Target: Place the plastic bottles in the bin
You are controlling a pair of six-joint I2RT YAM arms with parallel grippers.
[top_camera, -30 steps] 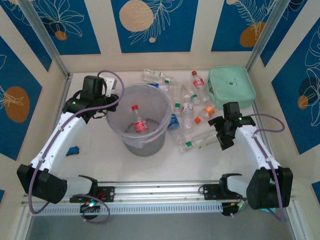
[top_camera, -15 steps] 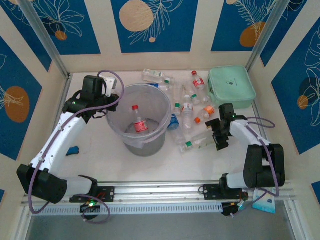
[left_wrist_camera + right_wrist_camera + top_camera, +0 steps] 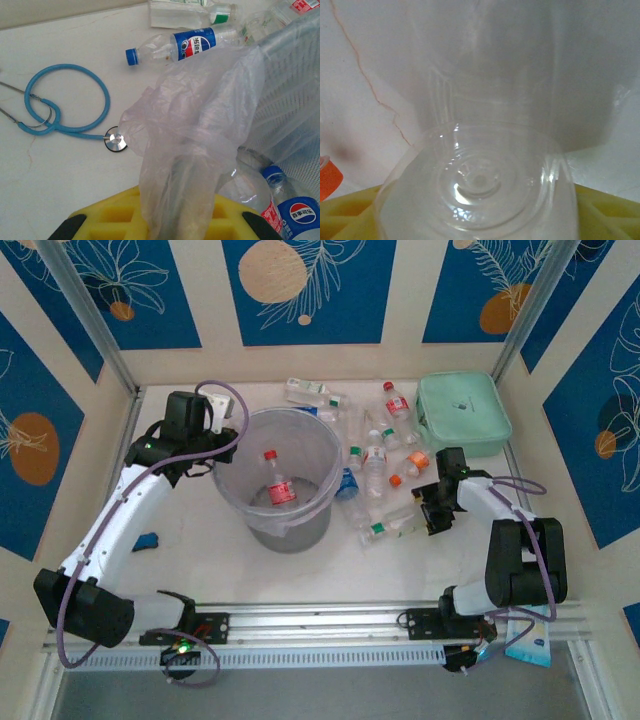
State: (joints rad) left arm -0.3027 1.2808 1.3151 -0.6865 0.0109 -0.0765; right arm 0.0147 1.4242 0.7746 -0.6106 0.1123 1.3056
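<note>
Lying flat at 4 o'clock from the bin (image 3: 312,455): a green-capped bottle (image 3: 398,523), long axis running 8 to 2 o'clock in the top view, cap toward 8, base toward 2. Meets the right gripper (image 3: 432,517) at that base end. From the right wrist, shows as a clear ribbed base (image 3: 480,185) sitting between the yellow pads (image 3: 350,210). Impossible to tell whether those jaws press on it or merely straddle it.

Leaning inside the bin: a red-capped bottle (image 3: 276,482), cap toward 12. Scattered from 1 to 3 o'clock of the bin: the other plastic bottles (image 3: 375,455), mostly on their sides, axes at mixed angles. In the left wrist view, a blue-labelled bottle (image 3: 187,44) lying flat, blue cap toward 9.

At 9 o'clock on the bin's rim: the left gripper (image 3: 212,448), jaws narrow, pinching the thin clear liner film (image 3: 190,130).

Underneath: a white table (image 3: 200,570), with a hairline crack (image 3: 370,85) beside the bottle base and a blue stethoscope (image 3: 65,107) coiled near the left gripper. At 2 o'clock, in the far right corner: a mint-green box (image 3: 463,412). Around: cream walls (image 3: 300,290) with blue leaf-print panels. Along the near edge: an aluminium rail (image 3: 320,615).

Bare tabletop from 6 to 8 o'clock of the bin, up to the rail. Tight at 3 o'clock, with bottles crowding between bin and box.
</note>
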